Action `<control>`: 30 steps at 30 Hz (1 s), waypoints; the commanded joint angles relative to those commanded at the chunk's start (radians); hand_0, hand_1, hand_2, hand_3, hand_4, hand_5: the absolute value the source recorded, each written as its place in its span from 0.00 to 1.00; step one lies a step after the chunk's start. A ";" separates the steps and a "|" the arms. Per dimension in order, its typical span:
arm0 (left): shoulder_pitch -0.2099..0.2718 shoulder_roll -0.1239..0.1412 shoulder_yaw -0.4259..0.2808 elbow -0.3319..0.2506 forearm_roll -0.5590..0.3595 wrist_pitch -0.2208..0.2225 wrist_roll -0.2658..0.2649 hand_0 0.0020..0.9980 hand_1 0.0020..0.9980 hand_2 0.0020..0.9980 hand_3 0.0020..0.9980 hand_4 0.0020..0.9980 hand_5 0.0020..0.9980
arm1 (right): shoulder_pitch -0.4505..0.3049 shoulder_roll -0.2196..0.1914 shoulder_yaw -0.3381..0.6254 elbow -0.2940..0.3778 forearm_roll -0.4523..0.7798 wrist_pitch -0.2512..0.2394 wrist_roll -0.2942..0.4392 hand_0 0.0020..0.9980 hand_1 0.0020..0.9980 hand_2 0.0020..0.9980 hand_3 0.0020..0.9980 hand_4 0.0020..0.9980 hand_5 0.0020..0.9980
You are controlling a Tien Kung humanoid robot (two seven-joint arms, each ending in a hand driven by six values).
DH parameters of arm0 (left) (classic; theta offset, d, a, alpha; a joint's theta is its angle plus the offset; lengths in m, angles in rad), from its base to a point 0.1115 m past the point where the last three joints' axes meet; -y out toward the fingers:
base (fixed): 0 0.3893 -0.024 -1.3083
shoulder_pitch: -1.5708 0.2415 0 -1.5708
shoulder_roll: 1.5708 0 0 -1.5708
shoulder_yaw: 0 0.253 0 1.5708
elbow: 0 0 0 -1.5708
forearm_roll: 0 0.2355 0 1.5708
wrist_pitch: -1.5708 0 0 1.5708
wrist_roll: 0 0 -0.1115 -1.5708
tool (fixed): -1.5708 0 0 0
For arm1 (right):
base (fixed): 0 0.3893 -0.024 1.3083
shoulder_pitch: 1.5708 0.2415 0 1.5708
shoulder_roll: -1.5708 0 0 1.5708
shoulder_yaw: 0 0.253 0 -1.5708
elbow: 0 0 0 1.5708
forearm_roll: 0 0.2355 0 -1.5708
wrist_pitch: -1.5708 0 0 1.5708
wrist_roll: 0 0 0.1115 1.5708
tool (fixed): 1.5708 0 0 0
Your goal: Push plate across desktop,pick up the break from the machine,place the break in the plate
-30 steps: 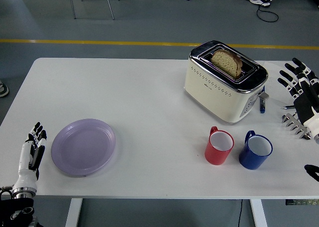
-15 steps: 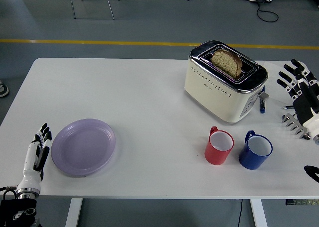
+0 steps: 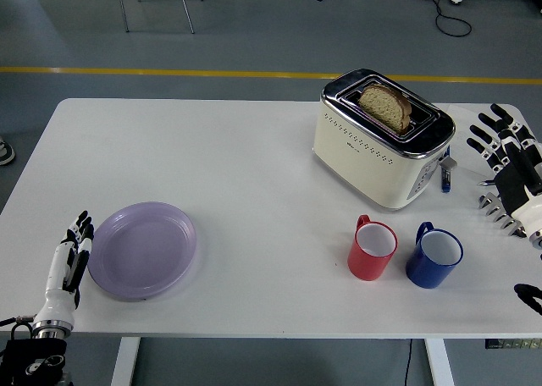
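Left hand [image 3: 73,255] sits low at the table's [image 3: 237,157] near-left corner, fingers straight and together, pointing away from the robot, gripping nothing. Its fingertips are right at the left rim of the lavender plate [image 3: 142,249], just beside it; whether they actually touch the rim I cannot tell from up here. The plate lies flat on the near-left part of the white table, empty.

Over on the far right, the right hand [image 3: 511,164] is raised above the table's right edge, fingers fanned out and loose, holding nothing. It is near the toaster [image 3: 379,149] but clearly apart from it.

The cream and chrome toaster stands on the right half of the table, turned at an angle, and the slice of bread [image 3: 386,106] stands upright in its slot, its brown crust poking above the chrome top. Bread and plate are well apart, at opposite sides of the table.

In front of the toaster stand two mugs, side by side: a red mug [image 3: 373,249] on the left and a blue mug [image 3: 434,256] on the right, both upright, with white insides.
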 joint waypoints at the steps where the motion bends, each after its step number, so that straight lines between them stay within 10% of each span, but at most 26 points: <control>1: 0.000 -0.001 0.001 0.000 0.000 -0.001 -0.001 0.88 0.92 1.00 0.97 0.57 1.00 | 0.000 0.000 0.001 0.000 0.000 0.000 0.000 0.85 0.79 0.82 0.83 0.52 0.43; 30: 0.011 -0.005 0.063 -0.015 -0.036 -0.009 -0.023 0.82 0.87 0.97 0.95 0.57 1.00 | -0.022 -0.001 -0.017 -0.003 0.000 -0.001 0.000 0.84 0.79 0.82 0.83 0.51 0.43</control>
